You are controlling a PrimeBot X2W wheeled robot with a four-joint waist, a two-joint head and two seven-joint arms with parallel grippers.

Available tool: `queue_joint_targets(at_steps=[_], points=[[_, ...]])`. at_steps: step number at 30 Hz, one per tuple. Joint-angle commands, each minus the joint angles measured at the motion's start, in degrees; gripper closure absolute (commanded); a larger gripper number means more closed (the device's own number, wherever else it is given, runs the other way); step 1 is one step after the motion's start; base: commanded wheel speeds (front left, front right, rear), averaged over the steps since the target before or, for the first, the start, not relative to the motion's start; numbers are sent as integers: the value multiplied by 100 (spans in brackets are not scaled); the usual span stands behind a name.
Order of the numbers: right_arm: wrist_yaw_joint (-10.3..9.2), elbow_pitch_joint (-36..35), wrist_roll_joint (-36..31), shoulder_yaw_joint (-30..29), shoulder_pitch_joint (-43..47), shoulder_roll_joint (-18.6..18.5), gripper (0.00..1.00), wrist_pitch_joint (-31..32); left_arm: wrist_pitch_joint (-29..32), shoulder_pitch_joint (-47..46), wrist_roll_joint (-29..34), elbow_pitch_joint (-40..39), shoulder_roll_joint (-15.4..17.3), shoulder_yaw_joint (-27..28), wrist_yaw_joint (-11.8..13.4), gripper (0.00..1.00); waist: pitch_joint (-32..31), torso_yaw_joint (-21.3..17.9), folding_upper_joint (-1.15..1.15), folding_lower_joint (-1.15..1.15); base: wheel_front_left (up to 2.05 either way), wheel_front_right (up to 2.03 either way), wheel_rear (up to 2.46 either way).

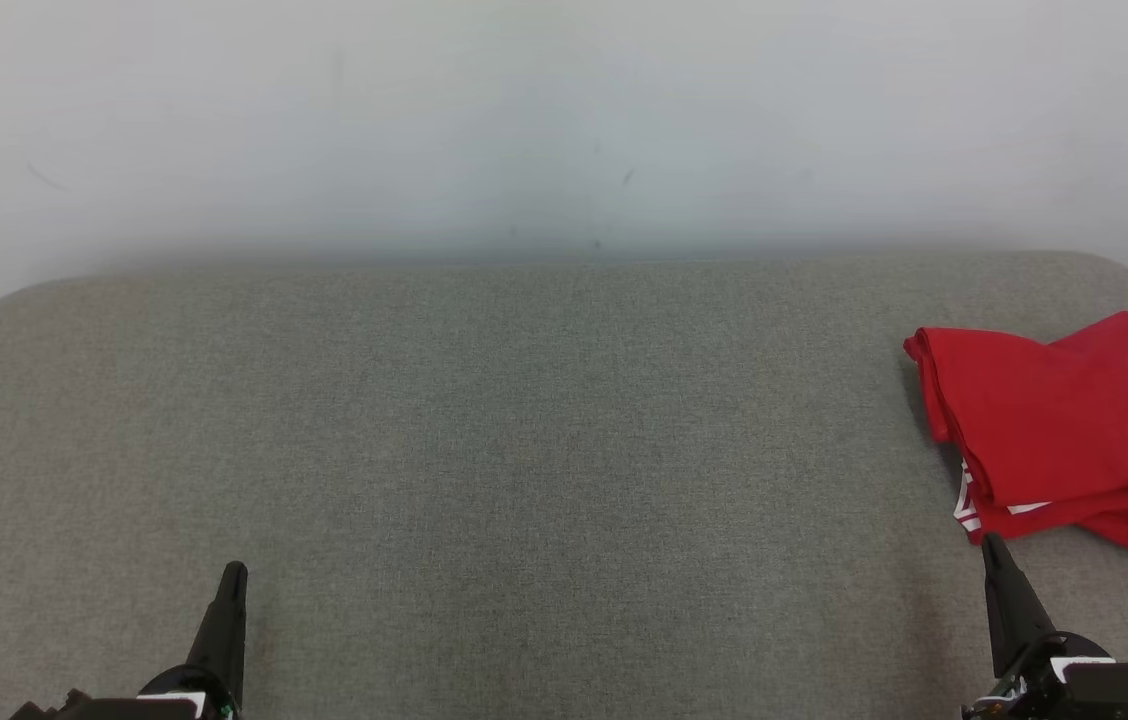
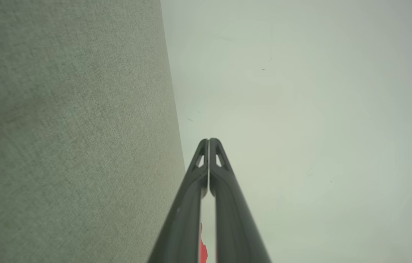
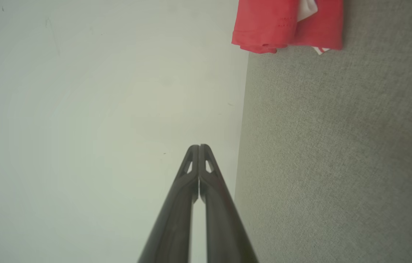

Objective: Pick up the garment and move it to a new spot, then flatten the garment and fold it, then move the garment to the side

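Grey cushion (image 1: 524, 450) bears red garment (image 1: 1064, 430), lengthwise toward near-right; left gripper (image 1: 235, 572), right gripper (image 1: 992, 545) closed.

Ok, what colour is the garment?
The garment is red with white trim; the head view shows it best.

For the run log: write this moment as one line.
garment: folded, lying at right | left gripper: shut, empty | right gripper: shut, empty

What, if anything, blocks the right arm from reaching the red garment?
Likely yes, it can reach: the red garment lies just beyond the right gripper, with bare grey surface between. Its jaws are shut and would need opening first.
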Motion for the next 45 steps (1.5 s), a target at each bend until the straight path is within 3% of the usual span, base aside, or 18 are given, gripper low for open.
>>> queue_joint_targets(at_steps=[1, 45], points=[[-12, -12, 25, -7, -57, -2, 100, 15, 9, -27, -18, -20, 32, 22, -17, 100, 0, 0, 0, 0, 0, 0, 0], [-12, -12, 28, -3, -57, -1, 100, 11, 8, -27, -18, -21, 32, 21, -17, 100, 0, 0, 0, 0, 0, 0, 0]])
